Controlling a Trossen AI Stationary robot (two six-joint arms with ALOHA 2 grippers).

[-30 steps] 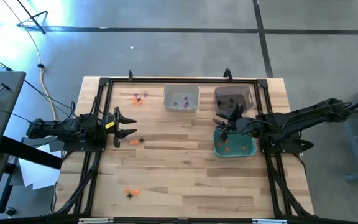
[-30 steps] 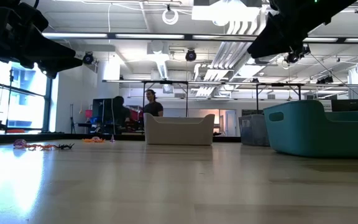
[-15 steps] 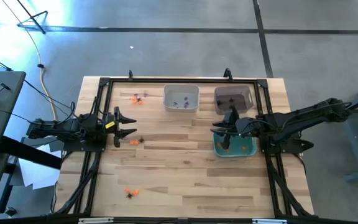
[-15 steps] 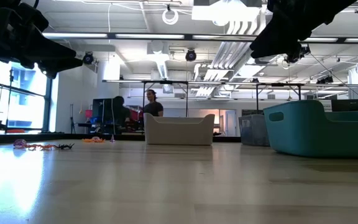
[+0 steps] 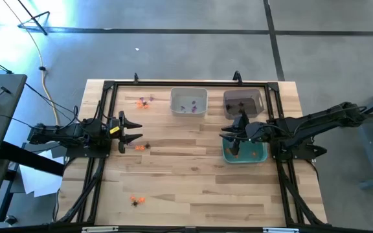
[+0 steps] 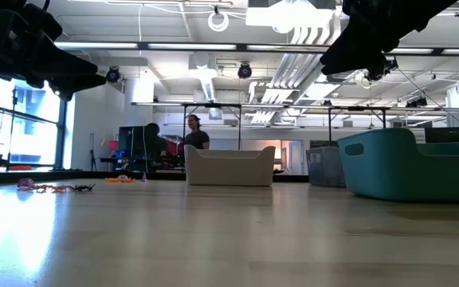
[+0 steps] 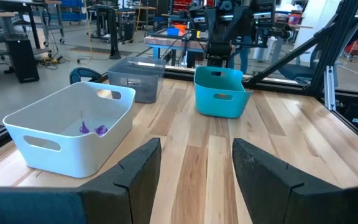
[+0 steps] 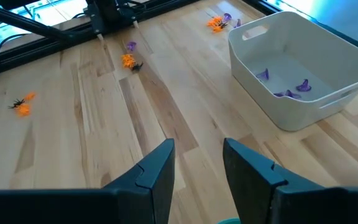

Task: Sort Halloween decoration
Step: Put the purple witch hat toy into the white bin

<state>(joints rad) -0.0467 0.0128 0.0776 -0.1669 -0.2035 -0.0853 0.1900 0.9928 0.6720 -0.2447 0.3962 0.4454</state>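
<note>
The Halloween decoration lies in small groups on the wood: orange, purple and black trinkets by the far-left corner (image 5: pixel 144 100), one group (image 5: pixel 140 147) beside my left gripper, and one (image 5: pixel 136 200) near the near edge. Purple trinkets (image 8: pixel 284 88) lie in the white bin (image 5: pixel 188 102), orange ones in the teal bin (image 5: pixel 259 157). My left gripper (image 5: pixel 133 131) hangs open and empty at the left side, its fingers (image 7: pixel 138 171) pointing toward the bins. My right gripper (image 5: pixel 233 137) is open and empty above the teal bin's left rim.
A dark bin (image 5: pixel 243 101) stands to the right of the white bin at the far edge, with the teal bin just nearer. A black frame (image 5: pixel 109 87) runs round the table's edge. Bare wood lies between the two arms. People show in the room beyond (image 6: pixel 194 134).
My right gripper has shifted a little toward the table's near edge, from over the dark bin's near rim to over the teal bin's left side, then has stayed put. Its fingers remain open.
</note>
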